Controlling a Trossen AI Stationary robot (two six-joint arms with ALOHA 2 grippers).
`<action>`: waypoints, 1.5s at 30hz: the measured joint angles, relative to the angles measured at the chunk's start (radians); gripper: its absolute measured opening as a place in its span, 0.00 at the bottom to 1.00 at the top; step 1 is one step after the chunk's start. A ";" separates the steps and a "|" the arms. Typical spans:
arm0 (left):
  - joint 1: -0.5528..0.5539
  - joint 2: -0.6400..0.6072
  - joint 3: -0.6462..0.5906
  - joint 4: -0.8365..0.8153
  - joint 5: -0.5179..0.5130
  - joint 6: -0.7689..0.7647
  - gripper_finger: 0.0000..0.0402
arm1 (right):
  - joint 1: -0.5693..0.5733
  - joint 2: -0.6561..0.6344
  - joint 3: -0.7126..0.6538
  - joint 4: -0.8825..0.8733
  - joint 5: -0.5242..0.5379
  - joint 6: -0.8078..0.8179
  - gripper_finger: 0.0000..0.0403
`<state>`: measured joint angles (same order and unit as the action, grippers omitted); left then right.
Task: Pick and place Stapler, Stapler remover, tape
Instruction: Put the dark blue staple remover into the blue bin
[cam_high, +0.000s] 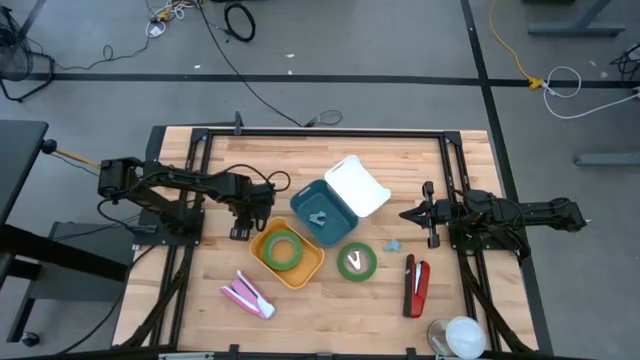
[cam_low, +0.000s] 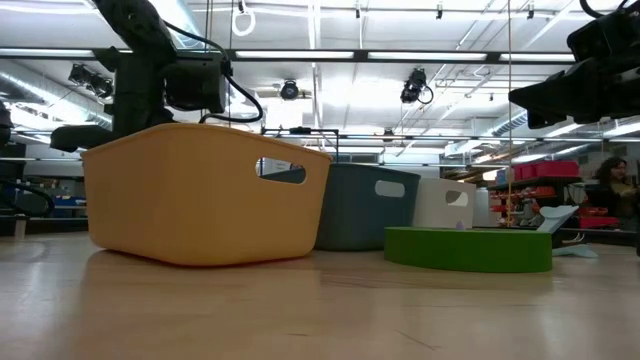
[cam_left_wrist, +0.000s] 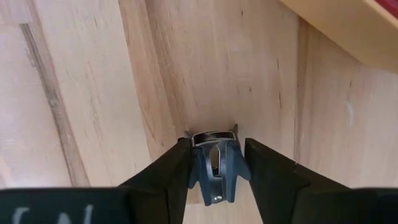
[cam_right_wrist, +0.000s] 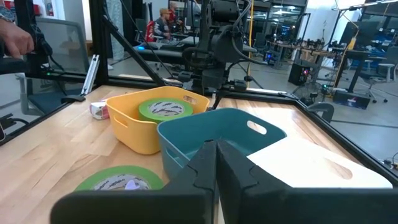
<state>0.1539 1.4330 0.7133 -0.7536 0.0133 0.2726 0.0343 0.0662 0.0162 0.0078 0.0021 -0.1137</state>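
**Staple remover in left gripper, just off the yellow bin**

Staple remover (cam_left_wrist: 214, 171) is pinched between the left gripper's (cam_left_wrist: 216, 163) fingers (cam_left_wrist: 163, 177), blue plastic body in the jaws, metal claws pointing away over bare tabletop (cam_left_wrist: 93, 93). Looks small, light and rigid. The plastic is probably slick, and the sprung halves will squash a bit under load, so gripping across the wide body as it is now seems right. Don't hold by the claws.

Taking the yellow bin (cam_high: 287, 256) as landmark:
- Left gripper (cam_high: 240, 222) with the remover hangs just beside the bin's rim on the left arm's side. Height above the wood is unclear.
- One green tape roll (cam_high: 284, 249) lies flat inside the bin. It should be light and stiff, easiest to take across the ring wall.
- Second green tape roll (cam_high: 357, 261) sits on the tabletop beyond the bin toward the right arm.
- Teal bin (cam_high: 323, 212) touches or nearly touches the yellow bin, with a small object in it; can't tell what. White bin (cam_high: 357, 186) sits next to that one.
- Red-and-black stapler (cam_high: 416, 286) lies farther out toward the right arm. Probably the heaviest item; grab mid-body.
- Pink stapler-like item (cam_high: 247, 295) is near the bin's front corner.

Right gripper (cam_high: 428, 214) waits well apart, past the white bin, fingers closed on nothing.
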 joint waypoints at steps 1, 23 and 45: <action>0.000 0.000 0.000 0.000 -0.001 0.000 0.38 | 0.000 0.000 0.000 0.000 0.000 0.000 0.03; 0.057 -0.009 0.118 -0.117 -0.002 0.001 0.35 | 0.000 0.000 0.000 0.000 0.000 0.000 0.03; 0.125 -0.009 0.394 -0.149 -0.002 0.012 0.35 | 0.000 0.000 0.000 0.000 0.000 0.000 0.03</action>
<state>0.2787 1.4242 1.1078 -0.9028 0.0116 0.2844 0.0343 0.0662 0.0162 0.0076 0.0021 -0.1137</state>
